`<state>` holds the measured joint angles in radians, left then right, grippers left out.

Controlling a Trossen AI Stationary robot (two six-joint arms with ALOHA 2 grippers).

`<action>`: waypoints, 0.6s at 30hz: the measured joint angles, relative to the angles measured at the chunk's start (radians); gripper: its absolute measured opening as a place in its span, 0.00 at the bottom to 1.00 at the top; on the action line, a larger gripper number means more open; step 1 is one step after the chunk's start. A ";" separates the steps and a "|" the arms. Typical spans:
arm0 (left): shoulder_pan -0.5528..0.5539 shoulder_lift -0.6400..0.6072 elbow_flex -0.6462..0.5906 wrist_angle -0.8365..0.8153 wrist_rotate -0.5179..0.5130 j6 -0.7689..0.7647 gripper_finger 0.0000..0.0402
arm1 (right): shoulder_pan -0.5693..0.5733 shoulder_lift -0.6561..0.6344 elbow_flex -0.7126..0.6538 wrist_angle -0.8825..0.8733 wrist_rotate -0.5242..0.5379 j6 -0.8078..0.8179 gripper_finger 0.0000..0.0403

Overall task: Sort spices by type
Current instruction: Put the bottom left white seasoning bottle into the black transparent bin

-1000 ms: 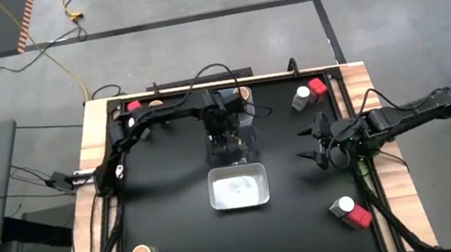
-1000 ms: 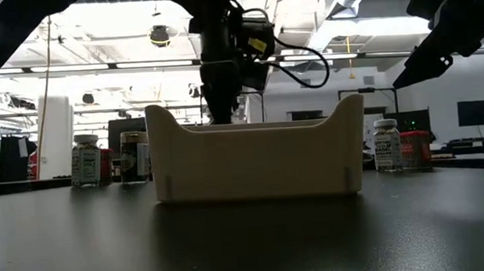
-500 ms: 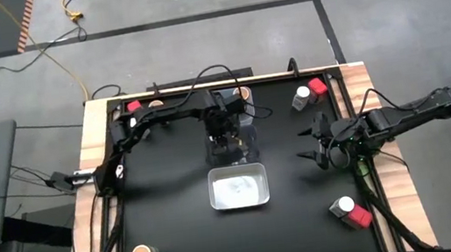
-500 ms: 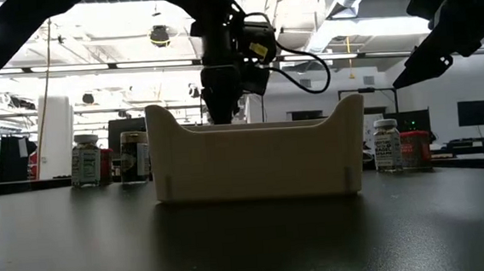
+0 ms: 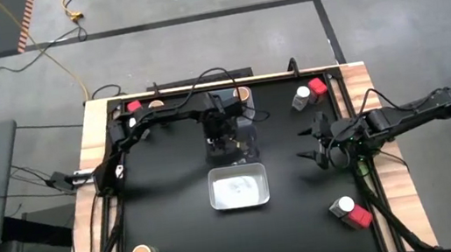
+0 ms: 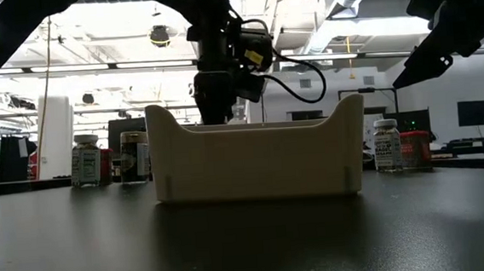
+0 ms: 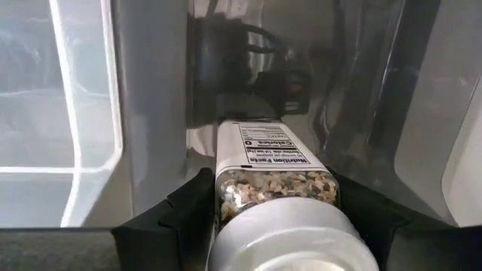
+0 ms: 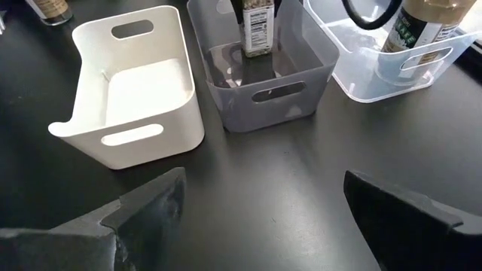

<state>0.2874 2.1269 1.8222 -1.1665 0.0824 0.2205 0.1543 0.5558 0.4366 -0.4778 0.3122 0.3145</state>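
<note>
Finding: the left hand (image 5: 226, 141) is down inside the grey bin (image 8: 263, 90), the middle of three bins at the bench's centre. The white bin (image 8: 128, 83) lies on one side of it and the clear bin (image 8: 392, 68) on the other.

Item: a white-capped jar (image 7: 275, 188) sits in the grey bin. It is upright in the right wrist view, long axis vertical, cap uppermost.

Relation: the left hand is directly above the jar and straddles its neck, so jar and hand share one vertical line. Whether the hand is clamped on the jar or has slackened off cannot be told.

Judgement: a straight lift clears the bin walls, with or without the jar. Sideways travel while this low risks toppling the jar or dragging the bin.

Right hand (image 5: 318, 144): spread wide and empty. It hangs over the right part of the bench, well apart from the bins, and is much the farther of the two.

Outstanding: loose jars stand near the bench corners, including a white-and-red pair (image 5: 350, 212) at the near right.
</note>
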 joint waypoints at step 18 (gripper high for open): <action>-0.005 0.002 0.002 0.015 -0.003 0.006 0.53 | 0.000 0.000 0.000 0.000 0.002 0.000 0.96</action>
<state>0.2825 2.1288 1.8240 -1.1515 0.0792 0.2264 0.1543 0.5559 0.4366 -0.4778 0.3141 0.3145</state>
